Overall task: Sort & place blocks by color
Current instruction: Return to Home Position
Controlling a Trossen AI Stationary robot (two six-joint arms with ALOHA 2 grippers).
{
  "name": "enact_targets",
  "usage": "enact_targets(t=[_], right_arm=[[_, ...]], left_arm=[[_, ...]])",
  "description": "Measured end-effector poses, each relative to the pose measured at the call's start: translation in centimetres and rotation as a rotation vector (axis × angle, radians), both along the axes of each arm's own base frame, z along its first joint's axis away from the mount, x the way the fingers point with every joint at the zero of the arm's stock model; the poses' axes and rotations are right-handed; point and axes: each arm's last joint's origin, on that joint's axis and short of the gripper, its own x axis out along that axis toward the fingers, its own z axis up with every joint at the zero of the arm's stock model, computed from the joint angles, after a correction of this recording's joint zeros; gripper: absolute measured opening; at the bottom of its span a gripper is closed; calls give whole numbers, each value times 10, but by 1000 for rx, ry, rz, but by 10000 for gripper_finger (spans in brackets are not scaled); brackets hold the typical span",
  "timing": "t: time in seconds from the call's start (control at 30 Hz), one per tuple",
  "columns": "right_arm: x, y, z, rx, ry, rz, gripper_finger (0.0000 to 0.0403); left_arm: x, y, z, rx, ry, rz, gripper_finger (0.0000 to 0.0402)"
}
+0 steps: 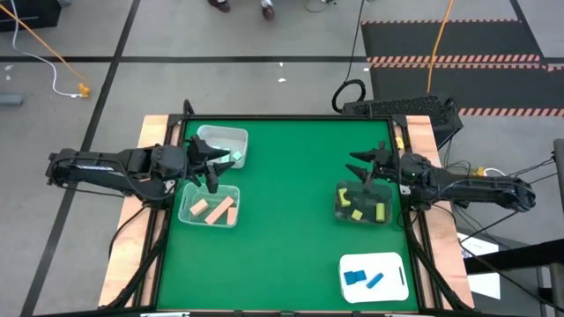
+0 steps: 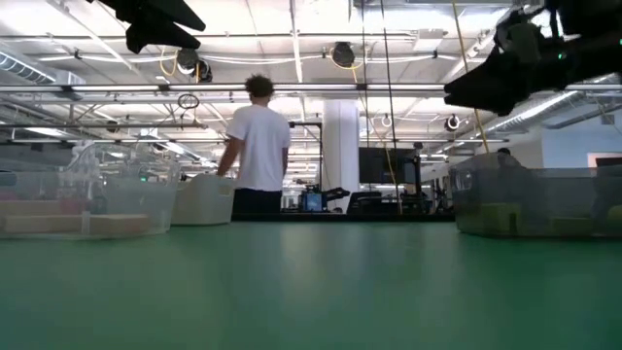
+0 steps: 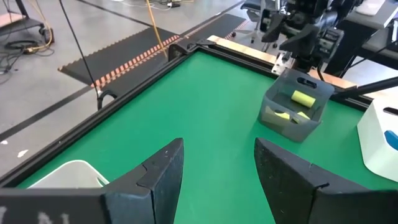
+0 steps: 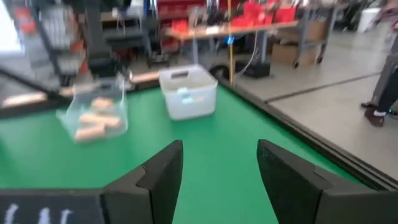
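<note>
Every block lies in a container. Salmon blocks [image 1: 211, 210] rest in a clear bin [image 1: 210, 205] at the left; mint blocks sit in the white bin [image 1: 222, 143] behind it. Yellow blocks [image 1: 367, 211] fill the dark bin [image 1: 363, 204] at the right, and blue blocks [image 1: 363, 279] lie in another white bin. My left gripper [image 1: 211, 163] hovers open between the two left bins. My right gripper [image 1: 363, 169] hangs open above the yellow bin's far side. Both are empty.
The middle of the green table [image 1: 291, 211] holds nothing between the bins. A raised dark rim [image 1: 291, 117] frames the mat. Beyond the far edge a person [image 2: 260, 146] in a white shirt stands in the room.
</note>
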Motion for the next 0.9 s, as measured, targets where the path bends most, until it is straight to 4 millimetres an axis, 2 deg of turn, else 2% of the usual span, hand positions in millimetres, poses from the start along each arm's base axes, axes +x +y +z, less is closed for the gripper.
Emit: enact_targets(t=[0.2,0.37,0.73,0.9], right_arm=[[-2,-4,-24,36,-176,-35,196],[-4,-4,-32,38,-181,-36,196],[-4,-3,-34,56,-186,-39,196],[-4,-4,-34,61,-188,-40,196]], left_arm=[[0,0,0,-14,-8,17,198],[0,0,0,-9,-5,16,198],[0,1,0,-19,-20,68,198],[7,1,-3,27,11,53,198]])
